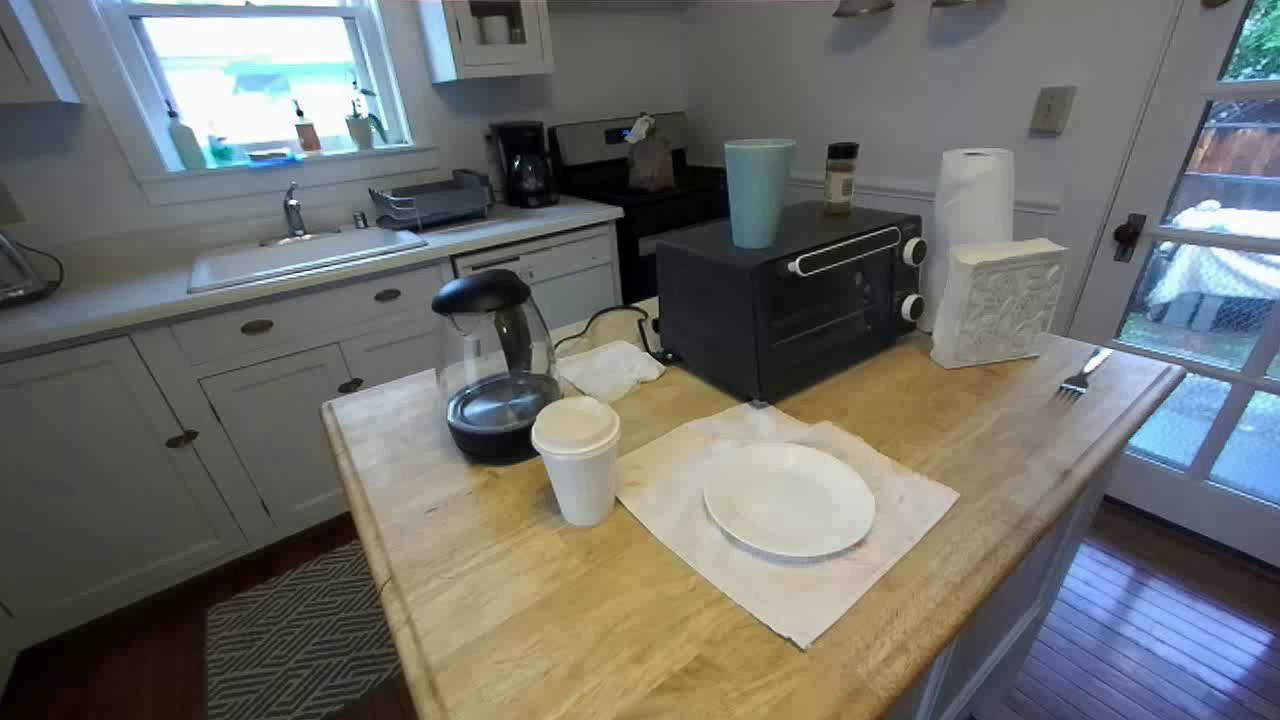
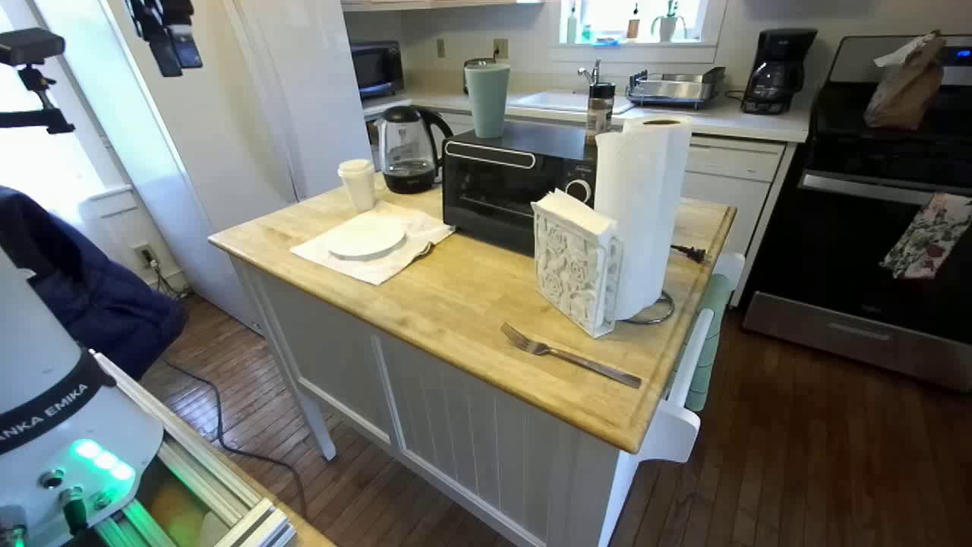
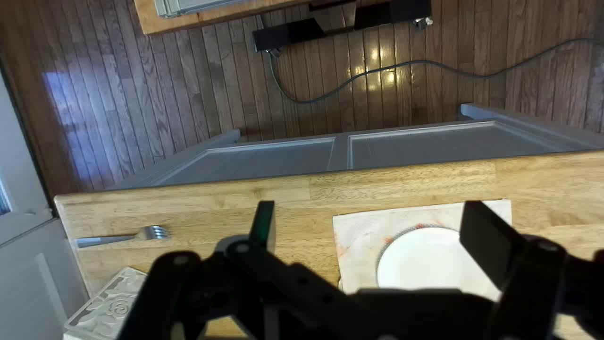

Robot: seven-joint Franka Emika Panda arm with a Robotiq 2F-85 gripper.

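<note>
My gripper (image 3: 370,208) stands open in the wrist view, its two dark fingers wide apart with nothing between them. Below it, well apart, a white plate (image 3: 420,259) lies on a stained paper towel sheet (image 3: 358,245) on the wooden island top. Part of the gripper (image 2: 171,55) shows high at the upper left of an exterior view. Near the plate (image 1: 790,500) stand a lidded white paper cup (image 1: 578,470) and a glass kettle (image 1: 495,405). A fork (image 3: 106,240) lies near the island's end, beside a white carved napkin holder (image 3: 111,307).
A black toaster oven (image 1: 800,300) stands on the island, bearing a pale teal cup (image 1: 760,195) and a spice jar (image 1: 841,182). A tall paper towel roll (image 2: 645,213) rises behind the napkin holder (image 2: 573,266). A crumpled napkin (image 1: 612,370) and a cord lie by the kettle.
</note>
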